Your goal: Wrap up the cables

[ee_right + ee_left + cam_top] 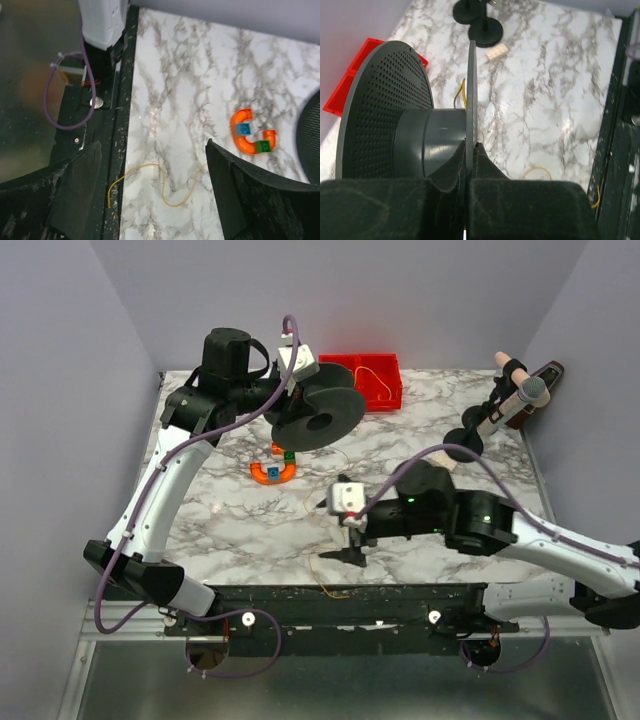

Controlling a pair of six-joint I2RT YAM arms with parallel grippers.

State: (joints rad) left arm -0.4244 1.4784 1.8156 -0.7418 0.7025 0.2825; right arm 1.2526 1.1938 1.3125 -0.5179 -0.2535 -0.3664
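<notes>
The right gripper (150, 162) stands wide open, holding nothing. The thin yellow cable (175, 205) lies loose beneath it on the marble surface (200, 75), at the near edge. The left gripper (471, 150) pinches one flange of the dark spool (380, 100).

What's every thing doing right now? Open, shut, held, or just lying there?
spool, held on edge, visible hub bare.
left gripper, shut on the spool's flange.
cable, loose on the table, one end over its near edge.
right gripper, open above the cable, holding nothing.
orange toy, lying on the table.
red bin, yellow wire loop inside.
</notes>
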